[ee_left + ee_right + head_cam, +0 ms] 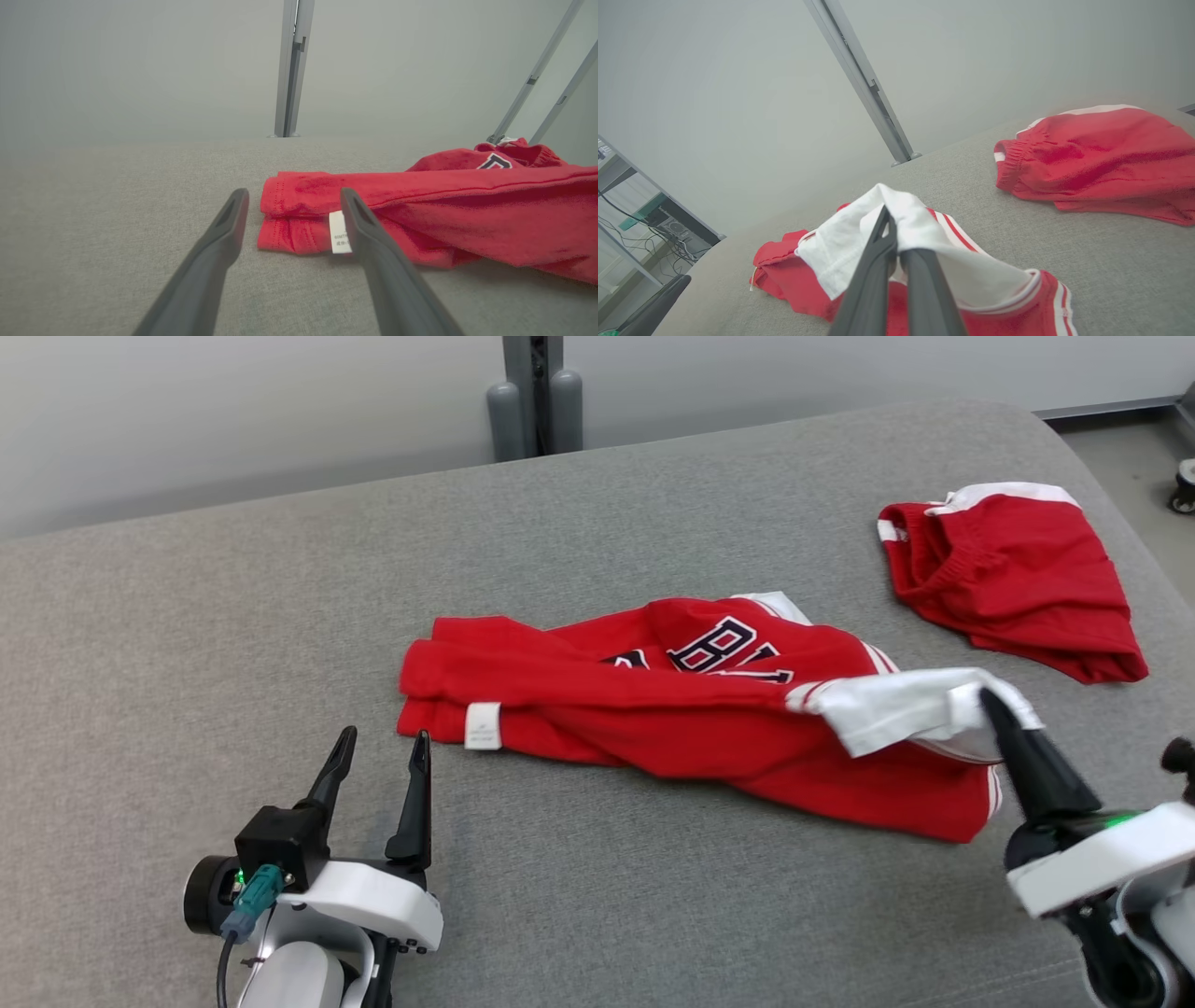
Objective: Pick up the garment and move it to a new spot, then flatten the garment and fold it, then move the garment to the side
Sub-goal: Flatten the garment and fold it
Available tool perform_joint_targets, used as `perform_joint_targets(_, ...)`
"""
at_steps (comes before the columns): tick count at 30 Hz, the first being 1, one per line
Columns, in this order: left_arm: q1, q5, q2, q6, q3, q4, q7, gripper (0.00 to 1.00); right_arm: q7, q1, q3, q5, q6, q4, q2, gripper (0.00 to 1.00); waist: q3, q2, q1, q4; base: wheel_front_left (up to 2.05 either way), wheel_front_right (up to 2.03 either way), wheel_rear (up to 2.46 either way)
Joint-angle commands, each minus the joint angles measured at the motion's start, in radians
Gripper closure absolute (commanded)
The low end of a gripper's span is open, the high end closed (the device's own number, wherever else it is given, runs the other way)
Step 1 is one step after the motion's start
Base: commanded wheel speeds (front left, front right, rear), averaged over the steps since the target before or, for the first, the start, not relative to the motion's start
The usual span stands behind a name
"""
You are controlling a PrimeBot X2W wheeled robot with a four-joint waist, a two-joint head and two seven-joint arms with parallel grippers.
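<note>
The garment (691,709) is a red jersey with dark lettering and white striped trim, lying crumpled across the middle of the grey table (280,597). My right gripper (991,702) is shut on its white sleeve at the right end, the cloth lifted a little. In the right wrist view the white sleeve (906,224) drapes over my right gripper (893,233). My left gripper (383,739) stands open just in front of the jersey's left hem, near the white label (483,725). In the left wrist view my left gripper (292,198) frames the garment's (420,210) folded hem, apart from it.
Red shorts (1013,574) with white trim lie at the table's far right, also seen as the red shorts (1101,158) in the right wrist view. A grey post (537,397) stands behind the table's back edge. A shelf with cables (640,219) sits off the left side.
</note>
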Motion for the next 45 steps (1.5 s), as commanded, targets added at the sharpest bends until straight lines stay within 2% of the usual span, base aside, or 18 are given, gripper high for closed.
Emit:
perform_joint_targets(1, -0.008, -0.003, 0.004, 0.003, 0.000, -0.003, 0.000, 0.00, -0.007, -0.010, -0.013, 0.002, 0.000, 0.015, -0.001, 1.00, 0.004, -0.0001, 0.0000, 0.006, 0.00, 0.00, 0.00)
perform_joint_targets(6, -0.018, 0.000, 0.004, 0.001, -0.009, 0.001, 0.000, 0.00, 0.012, -0.076, -0.043, 0.012, 0.000, 0.145, 0.036, 1.00, 0.021, -0.0001, 0.0000, 0.037, 0.00, 0.00, 0.00)
perform_joint_targets(17, -0.044, 0.005, 0.004, 0.002, -0.027, 0.009, 0.000, 0.00, 0.094, -0.257, -0.004, 0.068, 0.000, 0.451, 0.096, 1.00, 0.063, -0.0001, 0.0000, 0.118, 0.00, 0.00, 0.00)
perform_joint_targets(18, -0.044, 0.004, 0.004, 0.003, -0.029, 0.011, 0.000, 0.00, 0.094, -0.274, 0.005, 0.061, 0.000, 0.480, 0.098, 0.92, 0.064, -0.0001, 0.0000, 0.124, 0.00, 0.00, 0.00)
perform_joint_targets(19, -0.043, 0.001, 0.004, 0.005, -0.032, 0.011, 0.000, 0.00, 0.094, -0.287, 0.009, 0.060, 0.000, 0.509, 0.102, 0.51, 0.064, -0.0001, 0.0000, 0.129, 0.00, 0.00, 0.00)
perform_joint_targets(20, -0.043, -0.001, 0.004, 0.007, -0.033, 0.011, 0.000, 0.00, 0.096, -0.298, 0.016, 0.057, 0.000, 0.539, 0.106, 0.00, 0.063, -0.0001, 0.0000, 0.133, 0.00, 0.00, 0.00)
perform_joint_targets(25, -0.035, -0.005, 0.004, 0.012, -0.029, 0.013, 0.000, 0.00, 0.050, -0.339, 0.048, 0.055, 0.000, 0.603, 0.122, 0.00, 0.054, -0.0001, 0.0000, 0.136, 0.00, 0.00, 0.00)
perform_joint_targets(35, -0.021, -0.011, 0.004, 0.017, -0.024, 0.005, 0.000, 0.00, -0.006, -0.340, 0.057, -0.004, 0.000, 0.529, 0.101, 0.00, 0.018, -0.0001, 0.0000, 0.093, 0.00, 0.00, 0.00)
perform_joint_targets(37, -0.014, -0.012, 0.004, 0.017, -0.020, -0.001, 0.000, 0.00, -0.010, -0.327, -0.007, -0.087, 0.000, 0.486, 0.091, 0.00, 0.006, -0.0001, 0.0000, 0.076, 0.00, 0.00, 0.00)
perform_joint_targets(41, -0.006, -0.015, 0.004, 0.019, -0.012, -0.020, 0.000, 0.00, -0.008, -0.248, -0.148, -0.266, 0.000, 0.410, 0.118, 0.00, -0.007, -0.0001, 0.0000, 0.060, 0.00, 0.00, 0.00)
perform_joint_targets(42, -0.006, -0.015, 0.004, 0.019, -0.012, -0.020, 0.000, 0.00, -0.008, -0.248, -0.148, -0.266, 0.000, 0.410, 0.118, 0.00, -0.007, -0.0001, 0.0000, 0.060, 0.00, 0.00, 0.00)
perform_joint_targets(45, 0.000, -0.020, 0.004, 0.018, -0.006, -0.033, 0.000, 0.00, -0.008, -0.169, -0.251, -0.387, 0.000, 0.357, 0.162, 0.00, -0.011, -0.0001, 0.0000, 0.053, 0.00, 0.00, 0.00)
